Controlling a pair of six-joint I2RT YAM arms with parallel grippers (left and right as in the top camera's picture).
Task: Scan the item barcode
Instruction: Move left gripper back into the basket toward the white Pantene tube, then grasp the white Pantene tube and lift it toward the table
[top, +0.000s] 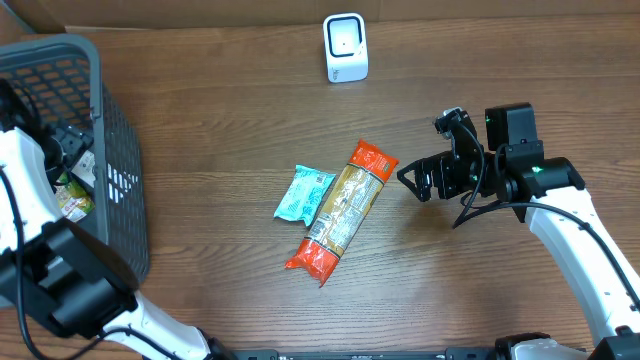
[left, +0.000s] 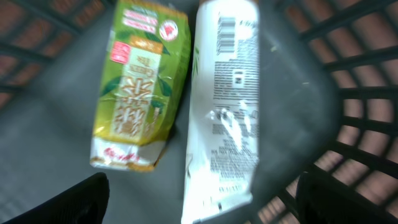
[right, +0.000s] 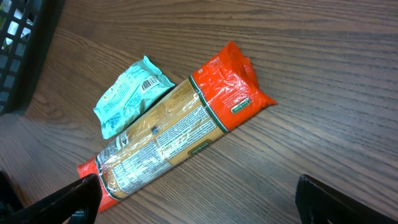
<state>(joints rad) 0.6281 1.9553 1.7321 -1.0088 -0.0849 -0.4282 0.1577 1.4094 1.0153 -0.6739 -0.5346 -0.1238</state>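
My left gripper (left: 208, 200) is open inside the dark basket (top: 122, 180), hovering over two packets on its floor. One is a green tea packet (left: 140, 87). The other is a white pouch (left: 227, 106) with printed text and a barcode near its top end. The pouch's lower end lies below the gap between the fingers. My right gripper (top: 415, 180) is open just right of a long orange-ended pasta packet (top: 342, 210), with only bare table between its fingers. A teal pouch (right: 127, 96) with its barcode showing lies against the pasta. The white scanner (top: 346, 47) stands at the back.
The basket fills the table's left edge and holds the two packets beside the left arm (top: 25, 190). Its mesh walls (left: 367, 124) close in around the left gripper. Wooden table (top: 230, 110) lies between the basket, the scanner and the packets.
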